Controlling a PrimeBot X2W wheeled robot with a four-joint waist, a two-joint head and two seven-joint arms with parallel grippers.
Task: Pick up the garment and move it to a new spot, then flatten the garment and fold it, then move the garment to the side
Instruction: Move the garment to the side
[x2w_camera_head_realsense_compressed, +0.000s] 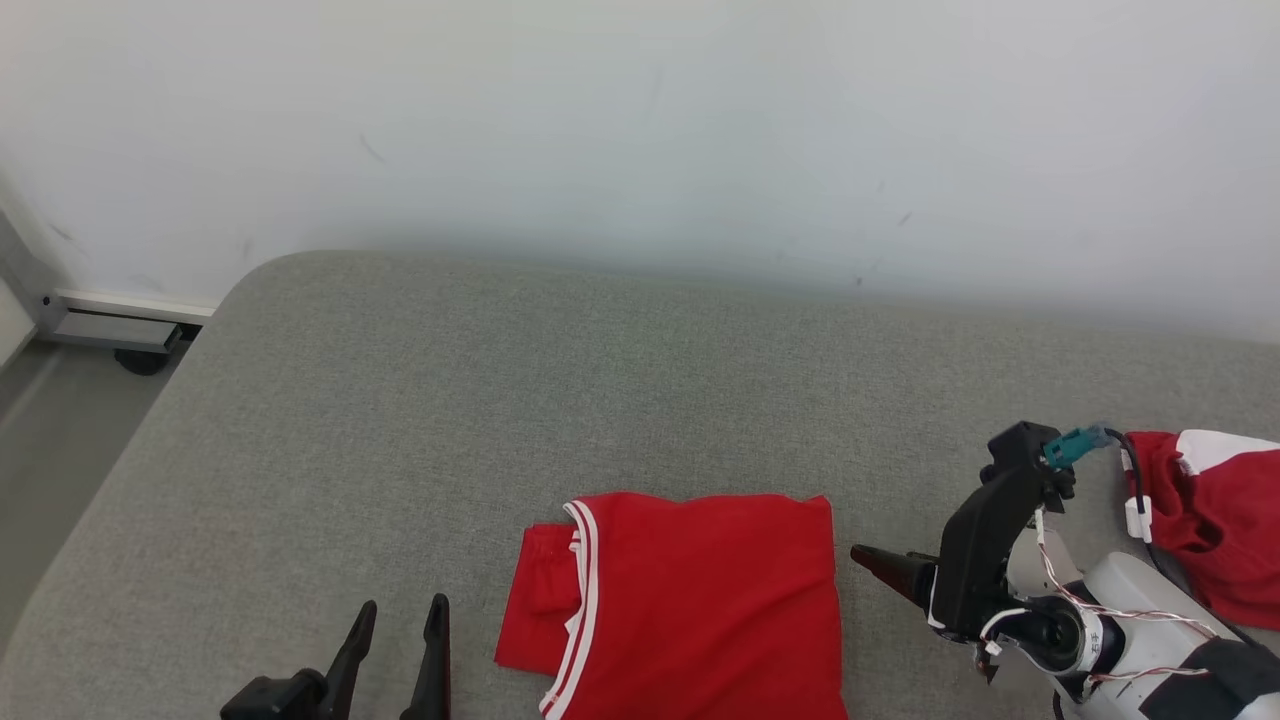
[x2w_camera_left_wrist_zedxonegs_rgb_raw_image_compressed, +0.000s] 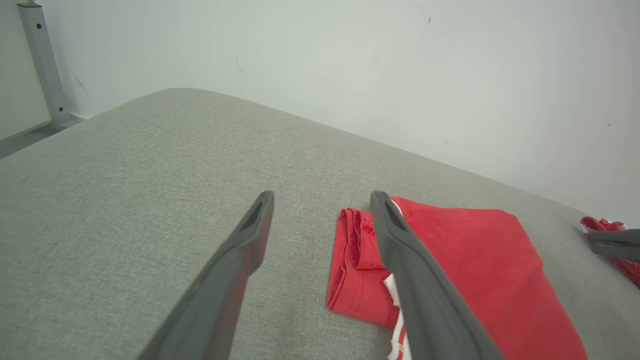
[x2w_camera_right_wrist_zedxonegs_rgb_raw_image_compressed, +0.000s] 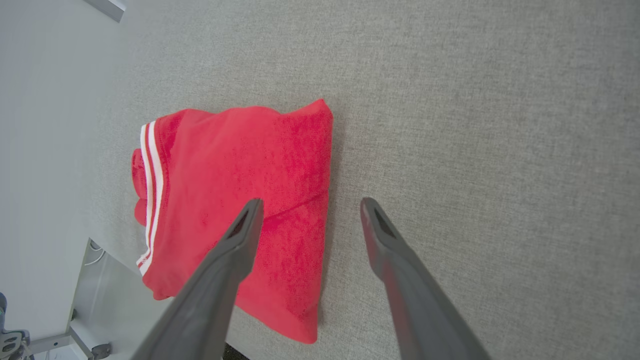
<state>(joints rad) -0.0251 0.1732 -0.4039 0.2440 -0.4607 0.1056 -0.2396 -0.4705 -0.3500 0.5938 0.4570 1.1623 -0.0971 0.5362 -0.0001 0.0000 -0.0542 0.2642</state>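
The garment (x2w_camera_head_realsense_compressed: 690, 600) is red with white striped trim and lies folded into a rough square on the grey padded surface (x2w_camera_head_realsense_compressed: 560, 390), near its front edge. My left gripper (x2w_camera_head_realsense_compressed: 402, 607) hovers open just left of it, nothing between its fingers; in the left wrist view the left gripper (x2w_camera_left_wrist_zedxonegs_rgb_raw_image_compressed: 322, 197) has the garment (x2w_camera_left_wrist_zedxonegs_rgb_raw_image_compressed: 475, 255) behind its right finger. My right gripper (x2w_camera_head_realsense_compressed: 865, 556) points at the garment's right edge from the side. In the right wrist view the right gripper (x2w_camera_right_wrist_zedxonegs_rgb_raw_image_compressed: 310, 205) stands open and empty above the edge of the garment (x2w_camera_right_wrist_zedxonegs_rgb_raw_image_compressed: 235, 190).
A second red and white cloth (x2w_camera_head_realsense_compressed: 1215, 520) lies bunched at the surface's right edge, behind my right arm. A white wall (x2w_camera_head_realsense_compressed: 640, 130) runs along the far side. The surface's rounded left corner drops to the floor (x2w_camera_head_realsense_compressed: 60, 420), where a metal frame leg (x2w_camera_head_realsense_compressed: 110, 330) stands.
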